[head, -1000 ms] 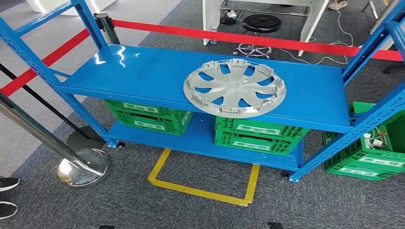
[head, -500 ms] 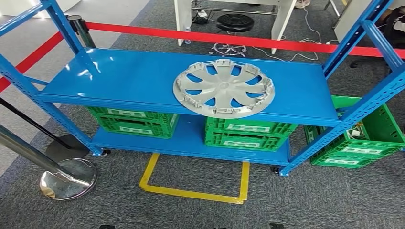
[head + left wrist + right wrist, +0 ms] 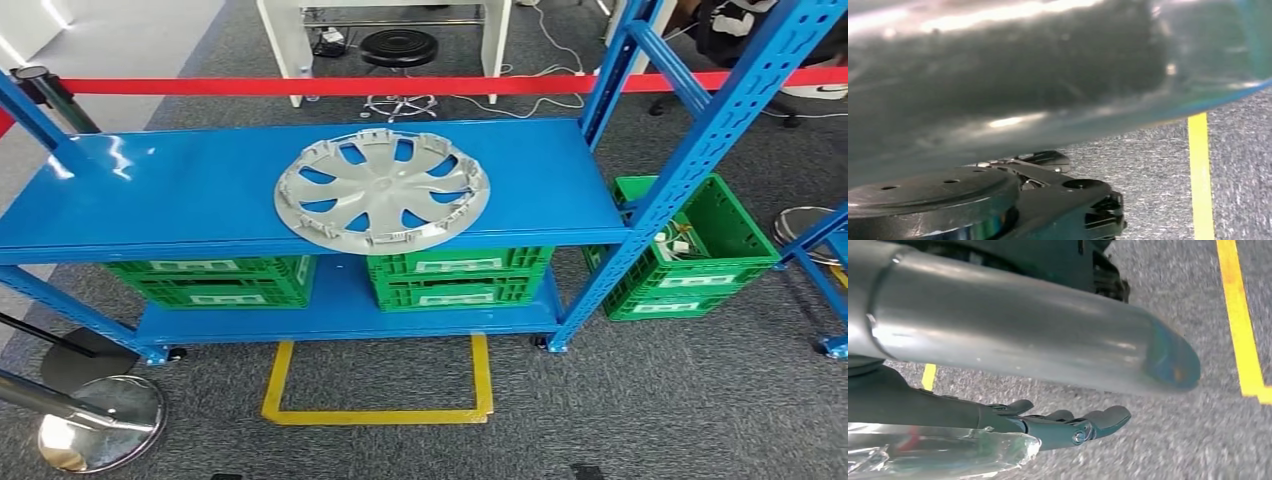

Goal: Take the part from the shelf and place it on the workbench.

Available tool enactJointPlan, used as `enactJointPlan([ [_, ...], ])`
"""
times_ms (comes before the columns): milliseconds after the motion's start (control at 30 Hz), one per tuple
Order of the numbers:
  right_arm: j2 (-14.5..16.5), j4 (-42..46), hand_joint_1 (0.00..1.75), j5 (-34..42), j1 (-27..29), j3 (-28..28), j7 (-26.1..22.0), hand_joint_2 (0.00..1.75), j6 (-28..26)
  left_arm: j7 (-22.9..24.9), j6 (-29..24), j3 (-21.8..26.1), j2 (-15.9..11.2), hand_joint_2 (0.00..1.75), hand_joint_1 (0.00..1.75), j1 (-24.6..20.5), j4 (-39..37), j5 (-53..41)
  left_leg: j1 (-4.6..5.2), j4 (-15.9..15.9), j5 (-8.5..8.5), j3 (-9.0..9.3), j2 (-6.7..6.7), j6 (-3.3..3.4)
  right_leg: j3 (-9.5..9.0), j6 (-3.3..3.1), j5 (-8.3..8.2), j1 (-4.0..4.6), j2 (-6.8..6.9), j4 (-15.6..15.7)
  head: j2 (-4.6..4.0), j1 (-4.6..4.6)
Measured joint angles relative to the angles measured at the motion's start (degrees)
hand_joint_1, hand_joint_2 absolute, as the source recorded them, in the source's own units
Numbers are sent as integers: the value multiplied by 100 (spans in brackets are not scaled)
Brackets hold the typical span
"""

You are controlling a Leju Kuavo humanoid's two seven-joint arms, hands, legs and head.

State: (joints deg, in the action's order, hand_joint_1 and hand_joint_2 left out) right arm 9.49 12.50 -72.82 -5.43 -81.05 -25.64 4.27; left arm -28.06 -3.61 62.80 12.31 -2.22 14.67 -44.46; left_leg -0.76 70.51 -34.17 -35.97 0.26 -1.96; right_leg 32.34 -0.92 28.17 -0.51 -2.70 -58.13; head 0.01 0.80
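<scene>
Right wrist view: robot hand (image 3: 1068, 427) empty, outstretched.

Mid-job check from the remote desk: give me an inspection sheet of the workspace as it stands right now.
Surface: blue shelf, upper board bare apart from the part; no workbench seen.
Job's things: silver wheel cover lies flat on the upper board, untouched.
Clutter: green crates on the lower board, another on the carpet holding small items.
Hands: right hand hangs over the carpet, fingers extended, holding nothing; left hand low over the carpet, state unclear.
Cables: white cable on the floor behind the shelf.
Surroundings: red barrier tape, chrome stanchion base, yellow floor marking, black stool.
</scene>
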Motion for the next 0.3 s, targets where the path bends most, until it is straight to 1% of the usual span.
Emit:
enactJointPlan([
  [33, 0, 0, 0, 2, 2, -1, 0, 0, 0, 0, 1, 11, -2, 0, 0, 0, 0, 0, -21, -372, 252, 151, -89, -6, -15, 18, 6, -8, -71, -1, -1, 1],
  [67, 0, 0, 0, 8, -4, -2, -3, 0, -3, 1, 2, 26, -1, 0, 0, 1, 0, -3, -39, -725, 430, 296, -202, -4, -21, 44, 14, -6, -131, -14, -1, -4],
  [100, 0, 0, 0, 18, -8, -2, -11, 0, -9, 8, 3, 42, 0, 0, 0, -4, 0, -8, -53, -1001, 520, 408, -304, 12, -7, 80, 14, -5, -186, -25, -1, -9],
  [133, -1, 0, 0, 31, -10, -3, -19, 0, -17, 17, 2, 55, 6, 0, 0, -10, 0, -18, -65, -1165, 542, 462, -386, 28, 18, 104, 19, 1, -223, -40, -1, -10],
  [167, -1, 0, 0, 47, -6, -4, -26, 0, -25, 27, -1, 65, 13, 0, 0, -16, 0, -31, -63, -1221, 519, 472, -404, 47, 40, 106, 16, 4, -243, -51, -1, -14],
  [233, -2, 0, 0, 74, 12, -10, -30, 0, -33, 44, -9, 74, 30, 0, 0, -17, 0, -50, -50, -1254, 518, 470, -399, 71, 54, 82, 9, -8, -253, -39, -1, -7],
  [300, -2, 0, 0, 88, 17, -16, -29, 0, -33, 53, -10, 79, 36, 0, 0, -12, 0, -55, -33, -1253, 522, 470, -401, 89, 42, 82, -5, -20, -252, -16, -1, -5],
])
